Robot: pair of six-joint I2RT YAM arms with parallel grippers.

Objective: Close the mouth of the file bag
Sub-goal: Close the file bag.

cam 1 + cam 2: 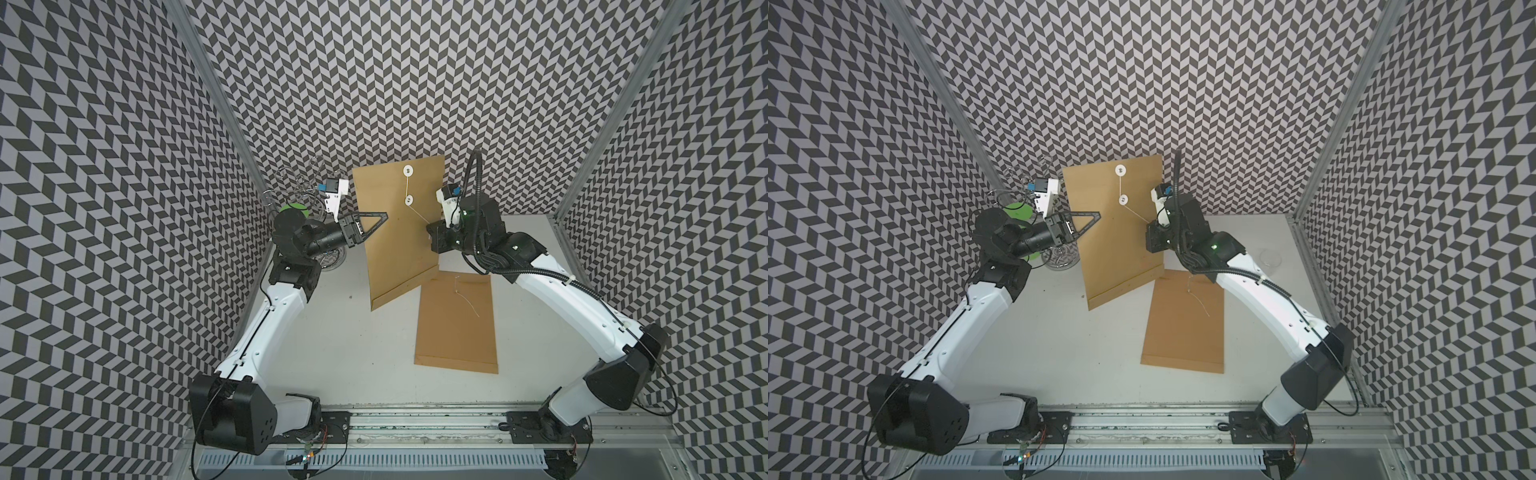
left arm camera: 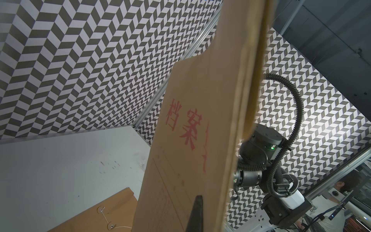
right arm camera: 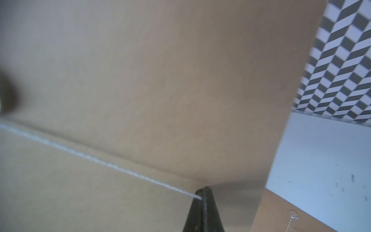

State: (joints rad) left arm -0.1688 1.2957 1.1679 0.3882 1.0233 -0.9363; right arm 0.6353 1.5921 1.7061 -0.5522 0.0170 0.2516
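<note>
File bag (image 1: 395,257) is held upright over the back of the table (image 1: 332,353), its contents hidden. Left gripper (image 1: 382,216) pinches the bag's left edge. The right gripper (image 3: 201,193) is clamped on the taut white string (image 3: 100,160). A second bag (image 1: 455,324) lies flat near the right arm.

A white desk (image 1: 353,353) is being enclosed on three sides by walls (image 1: 374,83) covered in a black-and-white chevron pattern, with aluminium posts (image 1: 220,95) being shown at the far corners. A flat brown envelope (image 1: 455,328) is being left lying on the desk, with a thin white string (image 1: 468,302) trailing loose across it. A clear glass stand (image 1: 1061,259) is being kept at the desk's far left, and a small clear cup (image 1: 1271,258) near its far right. The near edge is being bordered by a metal rail (image 1: 415,432).
</note>
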